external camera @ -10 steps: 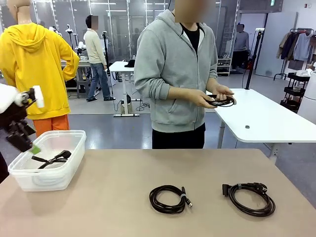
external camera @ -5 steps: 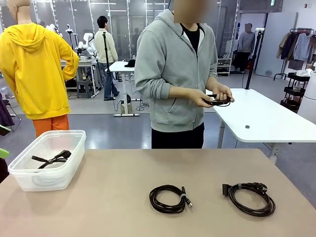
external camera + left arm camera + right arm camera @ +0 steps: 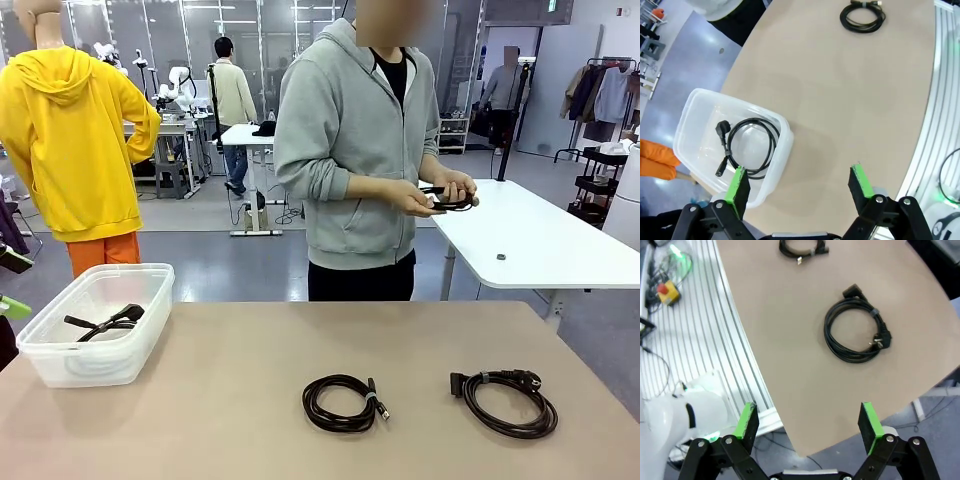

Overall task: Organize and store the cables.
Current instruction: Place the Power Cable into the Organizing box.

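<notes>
One thin black coiled cable [image 3: 747, 145] lies in the clear plastic bin [image 3: 782, 155] at the left of the tan desk [image 3: 230, 400]. A middle coil [image 3: 343, 403] and a right coil [image 3: 505, 400] wait on the desk. The person's hands [image 3: 432, 195] hold a fourth coil [image 3: 455, 206], so about a quarter seems stored. The left wrist view looks down on the binned plugs. The left gripper [image 3: 800, 177] and right gripper [image 3: 809, 417] hold their fingers wide apart, empty.

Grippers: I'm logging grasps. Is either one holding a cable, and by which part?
No. The left gripper and right gripper are open and empty. The person's hands hold a coiled cable by its loops.
</notes>
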Controlling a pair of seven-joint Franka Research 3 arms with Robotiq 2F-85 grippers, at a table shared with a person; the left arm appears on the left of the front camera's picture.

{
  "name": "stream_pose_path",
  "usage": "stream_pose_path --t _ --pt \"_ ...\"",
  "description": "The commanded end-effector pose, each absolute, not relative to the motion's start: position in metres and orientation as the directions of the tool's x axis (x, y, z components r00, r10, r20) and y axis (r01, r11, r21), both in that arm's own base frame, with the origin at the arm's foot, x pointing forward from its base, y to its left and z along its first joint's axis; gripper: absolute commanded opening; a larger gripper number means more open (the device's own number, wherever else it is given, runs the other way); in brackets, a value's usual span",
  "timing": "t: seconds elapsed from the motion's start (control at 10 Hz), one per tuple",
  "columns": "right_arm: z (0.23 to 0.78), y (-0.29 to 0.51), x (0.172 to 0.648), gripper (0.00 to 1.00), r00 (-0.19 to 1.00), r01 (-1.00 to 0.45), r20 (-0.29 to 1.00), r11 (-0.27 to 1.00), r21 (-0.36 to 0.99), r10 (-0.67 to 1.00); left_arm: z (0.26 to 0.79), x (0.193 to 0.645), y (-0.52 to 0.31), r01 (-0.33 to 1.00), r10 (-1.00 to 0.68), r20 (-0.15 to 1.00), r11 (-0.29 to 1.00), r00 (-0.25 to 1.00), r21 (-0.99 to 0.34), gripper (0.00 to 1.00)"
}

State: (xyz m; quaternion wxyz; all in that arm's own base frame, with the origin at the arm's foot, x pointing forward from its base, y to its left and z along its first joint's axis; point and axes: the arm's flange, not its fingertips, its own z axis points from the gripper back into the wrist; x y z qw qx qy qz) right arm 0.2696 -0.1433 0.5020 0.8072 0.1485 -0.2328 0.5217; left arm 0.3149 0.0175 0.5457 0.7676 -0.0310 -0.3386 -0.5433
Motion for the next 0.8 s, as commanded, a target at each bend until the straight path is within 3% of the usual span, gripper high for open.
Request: stream_pose_path --t 0.0,0.3,0.4,0.5,0.7 --pt "0.518 -0.104 0.292 1.0 0.352 -0.914 0.31 0.396 -0.093 0.884 0.546 0.318 0.018 0.843 -0.805 0.559 0.432 0.2 0.321 1.0" --pt "0.515 -0.046 0.368 1.0 0.225 -0.972 0.127 0.231 -0.035 0.966 0.546 0.318 0.018 0.843 -0.805 0.559 0.432 0.2 0.321 1.0" --pt "0.504 -0.029 0.394 1.0 0.199 -0.979 0.123 0.202 -0.018 0.972 0.546 0.318 0.018 0.843 -0.805 0.559 0.432 0.2 0.321 1.0" --pt "0.486 -0.013 0.416 1.0 0.258 -0.962 0.103 0.265 -0.061 0.961 0.546 0.318 0.018 0.843 -0.805 0.559 0.432 0.2 0.321 1.0" --pt "0.458 0.012 0.438 1.0 0.189 -0.977 0.103 0.197 -0.079 0.977 0.546 0.318 0.018 0.843 -0.805 0.559 0.432 0.2 0.321 1.0"
